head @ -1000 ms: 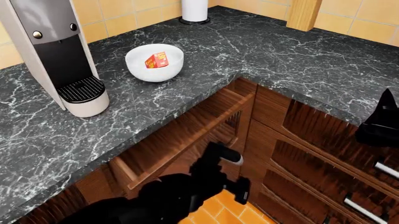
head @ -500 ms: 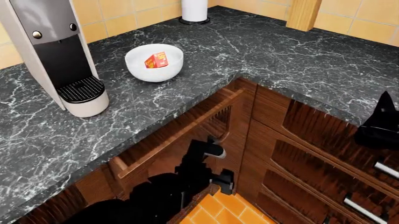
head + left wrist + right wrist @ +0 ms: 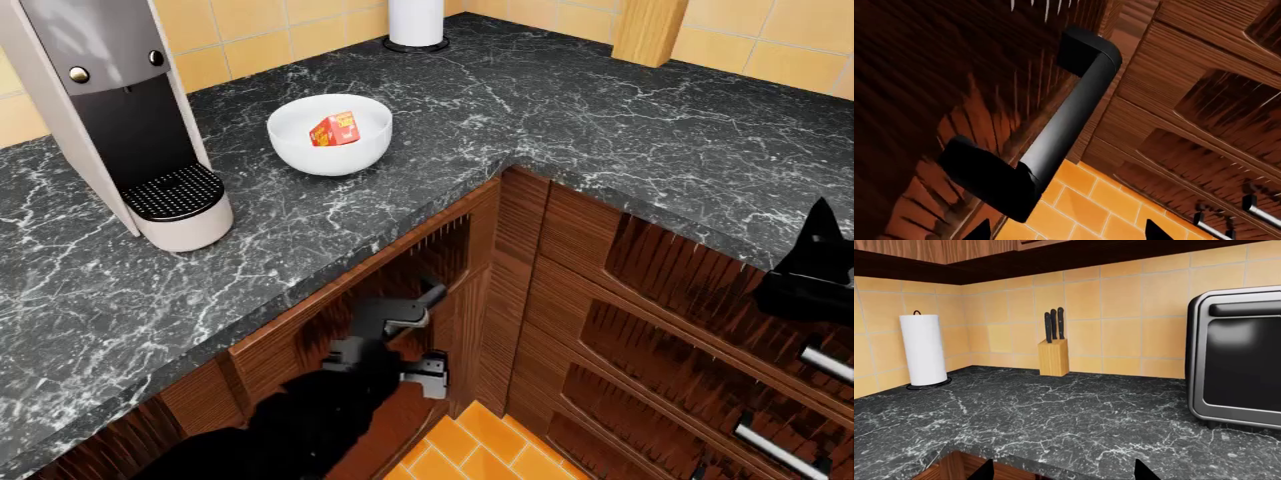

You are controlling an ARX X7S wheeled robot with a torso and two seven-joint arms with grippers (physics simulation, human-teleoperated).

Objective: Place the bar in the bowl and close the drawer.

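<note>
The left arm (image 3: 314, 415), at about seven o'clock in the head view, is matte black and blocky, ending in a grey angular wrist section (image 3: 387, 325) with a pale highlight. The right arm (image 3: 811, 265), at about three o'clock, is a plain black pointed silhouette without visible markings.

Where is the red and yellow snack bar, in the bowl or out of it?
In. The bar leans tilted inside the white bowl on the dark counter.
</note>
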